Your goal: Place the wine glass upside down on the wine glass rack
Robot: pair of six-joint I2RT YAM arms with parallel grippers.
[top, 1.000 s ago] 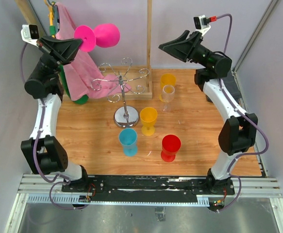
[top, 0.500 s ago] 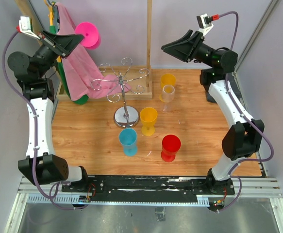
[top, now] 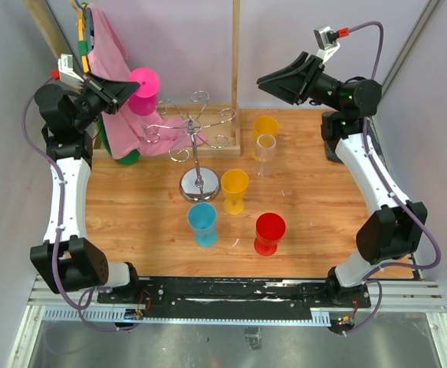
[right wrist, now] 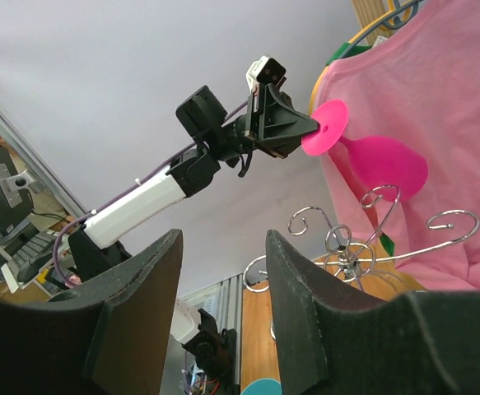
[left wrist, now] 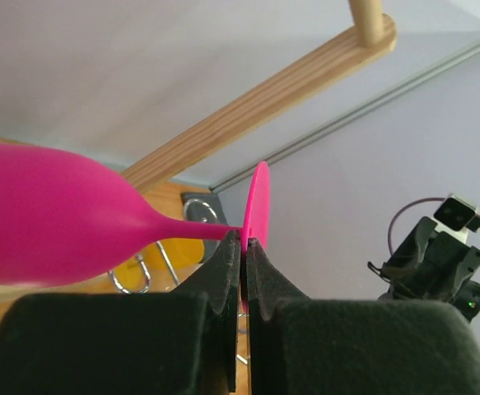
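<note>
Pink wine glass is now tipping foot-up, bowl-down, as the left gripper (jaws pinching its foot) is lowering it, aloft left of the wine glass rack. That is readying the hang. The right gripper, spread and empty, is narrowing slightly.

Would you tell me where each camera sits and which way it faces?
Top external: above, behind the bases, looking down at the table; both arms show.
Left wrist: along the shut left gripper, pinching the wine glass by its foot.
Right wrist: between right gripper fingers toward the wine glass rack.
All show the wine glass.
</note>
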